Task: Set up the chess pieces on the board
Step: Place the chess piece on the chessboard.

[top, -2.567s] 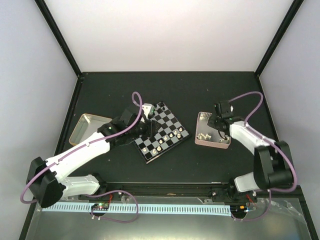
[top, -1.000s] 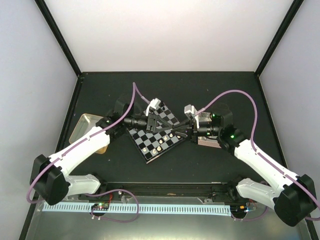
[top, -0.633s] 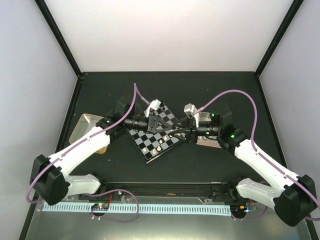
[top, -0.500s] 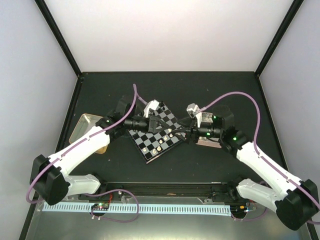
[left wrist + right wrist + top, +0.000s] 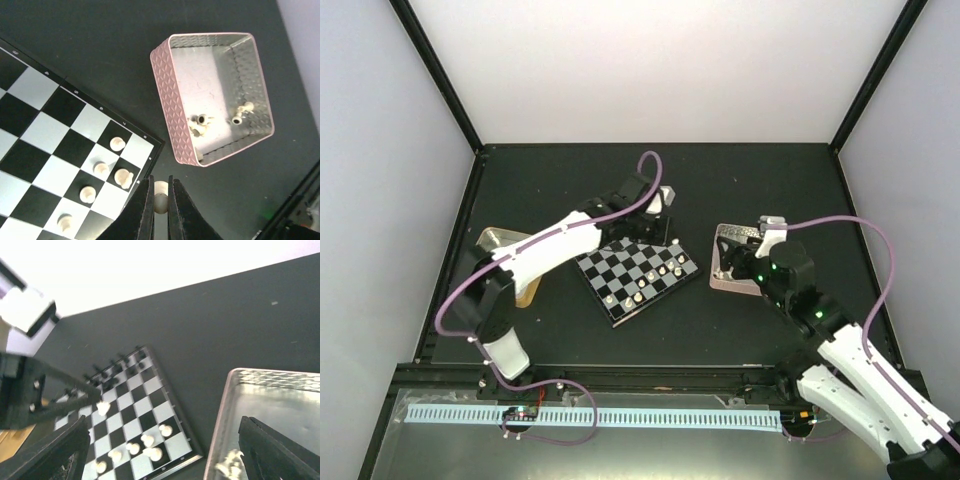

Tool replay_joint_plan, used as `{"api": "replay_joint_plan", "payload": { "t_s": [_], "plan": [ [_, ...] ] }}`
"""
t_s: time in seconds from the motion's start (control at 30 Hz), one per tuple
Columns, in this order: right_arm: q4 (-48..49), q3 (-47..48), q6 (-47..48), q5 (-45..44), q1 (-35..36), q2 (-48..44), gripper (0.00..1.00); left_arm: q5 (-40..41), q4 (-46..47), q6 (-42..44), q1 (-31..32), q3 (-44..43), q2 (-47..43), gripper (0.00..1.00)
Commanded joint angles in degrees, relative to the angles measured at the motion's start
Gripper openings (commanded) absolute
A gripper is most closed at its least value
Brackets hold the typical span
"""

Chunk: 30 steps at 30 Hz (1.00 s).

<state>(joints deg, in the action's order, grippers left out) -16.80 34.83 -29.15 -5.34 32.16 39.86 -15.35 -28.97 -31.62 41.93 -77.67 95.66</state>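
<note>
Left jaws clenched: my left gripper (image 5: 160, 202) pinches a cream piece (image 5: 160, 189) between its fingertips, while the right gripper (image 5: 164, 422) is spread wide with nothing between its fingers. The held piece hangs at the edge of the board (image 5: 65, 107). My left wrist view puts it just past the rim, the right wrist view puts it in front of the squares, and I cannot tell how high it is. The board lies askew on the table (image 5: 770, 190), between the two arms. A handful of cream pieces (image 5: 101, 168) stand on squares close to the rim nearest the tray. A row of black pieces (image 5: 115, 369) lines the far edge, too small and soft for me to tell apart. From above, the left arm covers the board's far corner, so the grip and the black row are hidden there. Just beside the board, apart from it, sits the pink tray (image 5: 165, 95) with a few cream pieces (image 5: 200, 122) loose on its floor. The right gripper hovers at the tray's near end, and its own view cuts the tray off and blurs the contents. A metal tin (image 5: 492, 243) shows on the left, half covered by the left arm.
</note>
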Motion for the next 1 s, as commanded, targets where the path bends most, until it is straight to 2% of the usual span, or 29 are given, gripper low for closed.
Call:
{"api": "replay_joint_plan", "payload": {
  "t_s": [0.0, 0.13, 0.27, 0.6, 0.8, 0.97],
  "plan": [
    [-4.41, -1.43, -4.81, -13.26, 0.26, -3.82, 0.83, 5.99, -3.61, 0.80, 3.55, -5.94, 4.96, 0.02],
    [-6.32, -2.03, -6.13, -14.07, 0.19, -5.12, 0.83, 9.01, -5.12, 0.18, 5.71, -7.61, 7.65, 0.02],
    [-7.91, -2.52, -7.75, -13.67, 0.13, -5.22, 0.83, 13.43, -8.23, -0.83, 6.69, -5.97, 5.71, 0.02],
    [-6.36, -3.53, -9.05, -10.14, 0.25, -4.63, 0.83, 24.01, -9.86, -5.74, 6.60, 15.08, -11.10, 0.02],
    [-6.64, -4.06, -9.87, -9.59, 0.22, -4.57, 0.83, 23.24, -7.16, -4.80, 5.48, 20.46, -10.63, 0.02],
    [-6.67, -3.74, -9.97, -9.53, 0.19, -4.11, 0.83, 20.30, -5.23, -3.60, 4.12, 20.47, -7.76, 0.02]
  ]
}}
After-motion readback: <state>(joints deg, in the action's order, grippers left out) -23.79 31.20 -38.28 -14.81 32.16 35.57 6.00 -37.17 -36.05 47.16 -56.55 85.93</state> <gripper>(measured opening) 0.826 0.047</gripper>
